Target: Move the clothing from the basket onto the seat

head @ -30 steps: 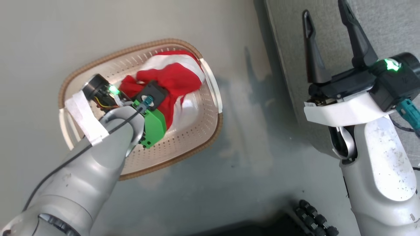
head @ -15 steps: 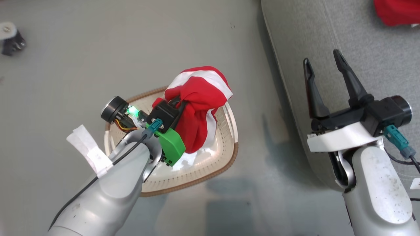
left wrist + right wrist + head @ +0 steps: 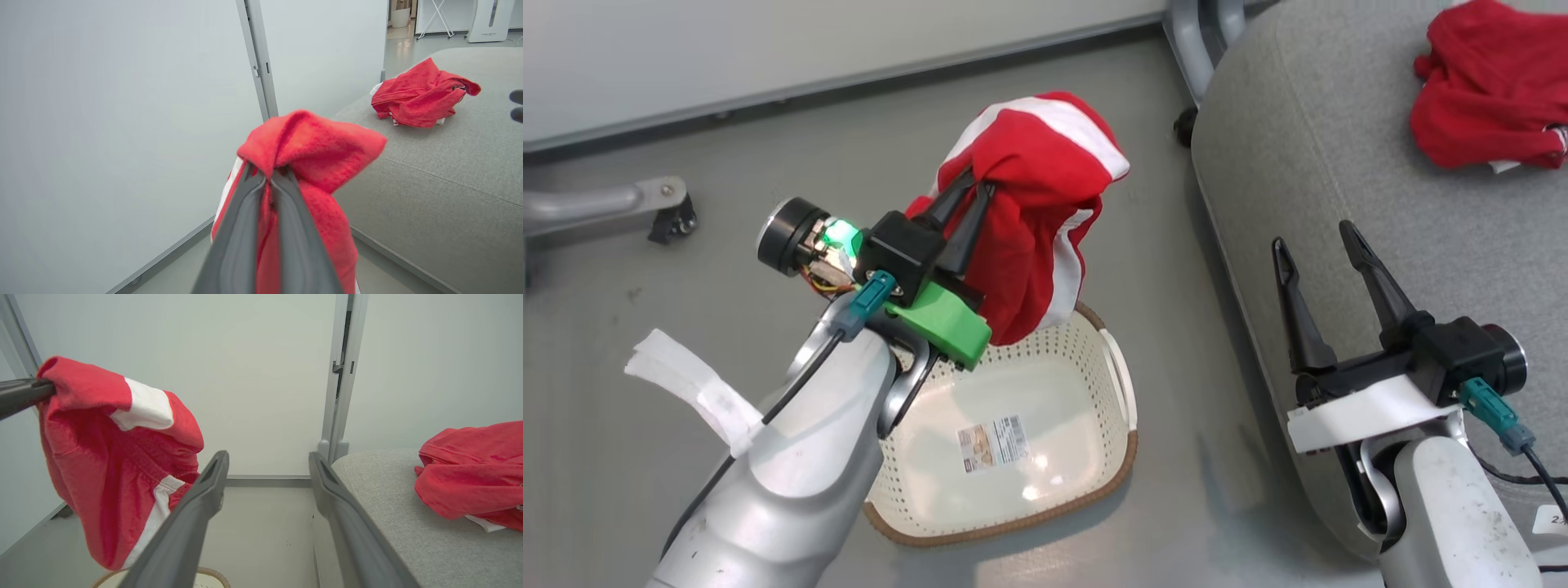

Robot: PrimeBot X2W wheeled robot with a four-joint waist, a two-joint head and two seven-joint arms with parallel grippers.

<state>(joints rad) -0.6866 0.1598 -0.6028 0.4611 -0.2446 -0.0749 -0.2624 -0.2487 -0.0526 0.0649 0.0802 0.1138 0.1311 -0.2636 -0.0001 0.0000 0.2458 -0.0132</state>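
Seat: grey cushion, on the right of the head view, rounded left edge facing the basket. Floor: grey, carries the basket, which stands near the seat's left edge but apart from it; its smooth bottom shows, with the paper label at mid-bottom. Held garment: red with white stripes, bunched, hanging in the air over the basket's far rim, left of the seat's edge and not touching the seat; the right wrist view shows a gap between its lowest fold and the rim. Second garment: red, crumpled, lying on the seat top well in from the left edge, toward the far side. Left gripper: fingers pinched together on a fold of the held garment, cloth draped over the tips. Right gripper: fingers spread apart, nothing between them, hovering over the seat's left edge.
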